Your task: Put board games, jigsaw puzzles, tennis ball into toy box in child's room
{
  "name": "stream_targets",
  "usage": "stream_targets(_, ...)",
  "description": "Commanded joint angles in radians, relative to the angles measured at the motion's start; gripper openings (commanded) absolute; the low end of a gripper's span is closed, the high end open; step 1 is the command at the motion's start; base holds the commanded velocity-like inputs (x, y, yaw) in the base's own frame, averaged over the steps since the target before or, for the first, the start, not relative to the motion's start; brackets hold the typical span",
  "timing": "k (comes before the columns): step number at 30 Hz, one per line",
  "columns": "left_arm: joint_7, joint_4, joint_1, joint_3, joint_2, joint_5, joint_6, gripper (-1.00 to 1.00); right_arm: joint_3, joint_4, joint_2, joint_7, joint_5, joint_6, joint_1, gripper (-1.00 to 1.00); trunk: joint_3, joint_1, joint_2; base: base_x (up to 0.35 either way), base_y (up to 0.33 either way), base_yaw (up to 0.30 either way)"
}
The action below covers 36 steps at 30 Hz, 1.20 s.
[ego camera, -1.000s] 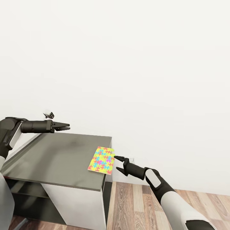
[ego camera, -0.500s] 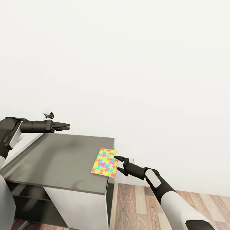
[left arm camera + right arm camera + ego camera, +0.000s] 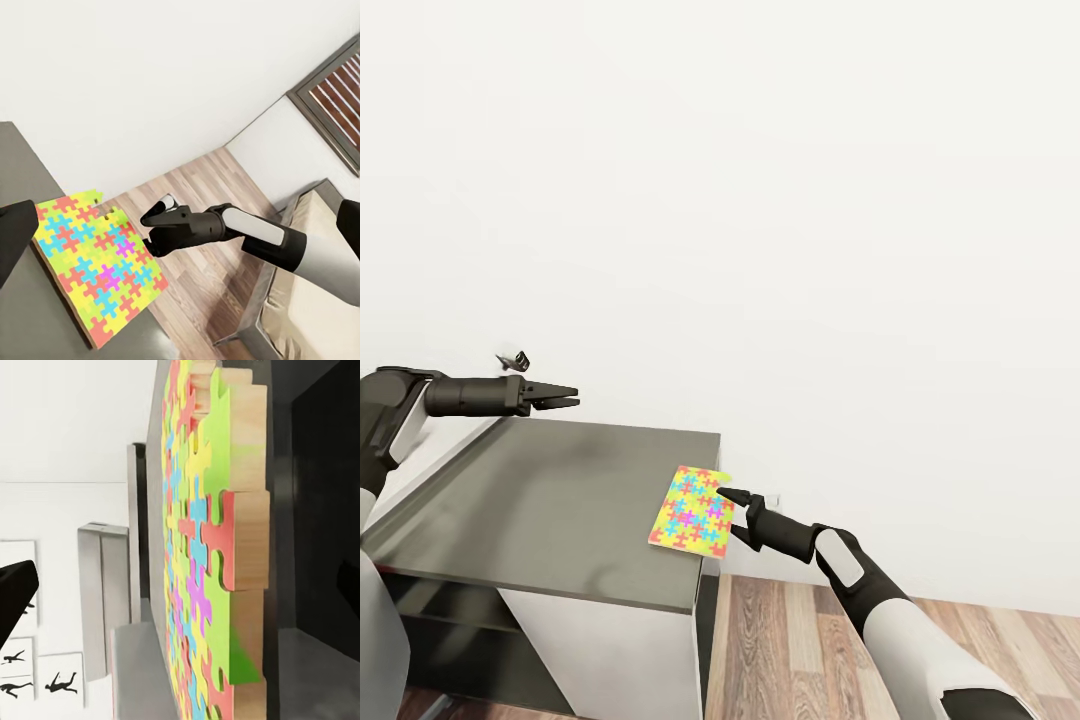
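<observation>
Jigsaw puzzle (image 3: 693, 511) lies flat at the right edge of a dark grey cabinet top (image 3: 540, 500), its far corner just over the lip; it carries no writing, only interlocking yellow, pink, green and blue pieces. At its 3 o'clock side the right gripper (image 3: 732, 516) has fingers spread, the upper tip at the puzzle's edge. The left gripper (image 3: 566, 397) hovers at 10 o'clock over the cabinet's back edge, fingers wide apart, holding nothing. Most of the cabinet top is bare; wood-plank floor (image 3: 800, 640) opens to the right.
</observation>
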Motion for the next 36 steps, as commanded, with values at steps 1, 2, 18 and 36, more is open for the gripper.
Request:
stream_targets(1, -0.004, 0.0, -0.001, -0.003, 0.001, 0.001, 0.011, 1.0, -0.001, 0.0, 0.0, 0.0, -0.003, 0.005, -0.001, 1.0, -0.001, 0.0, -0.001, 0.001, 0.001, 0.0)
stream_targets(2, -0.004, 0.0, -0.001, -0.003, 0.001, 0.001, 0.011, 1.0, -0.001, 0.0, 0.0, 0.0, -0.003, 0.005, -0.001, 1.0, -0.001, 0.0, -0.001, 0.0, 0.0, 0.0)
stream_targets(18, -0.004, 0.0, -0.001, -0.003, 0.001, 0.0, 0.011, 1.0, -0.002, 0.001, 0.0, 0.0, -0.003, 0.005, -0.001, 1.0, -0.001, 0.0, -0.001, 0.0, 0.0, 0.0)
stream_targets(36, -0.004, 0.001, -0.001, -0.003, 0.001, 0.0, 0.011, 1.0, -0.002, 0.0, 0.0, 0.0, -0.003, 0.005, -0.001, -1.0, -0.001, 0.0, -0.001, 0.0, 0.0, 0.0)
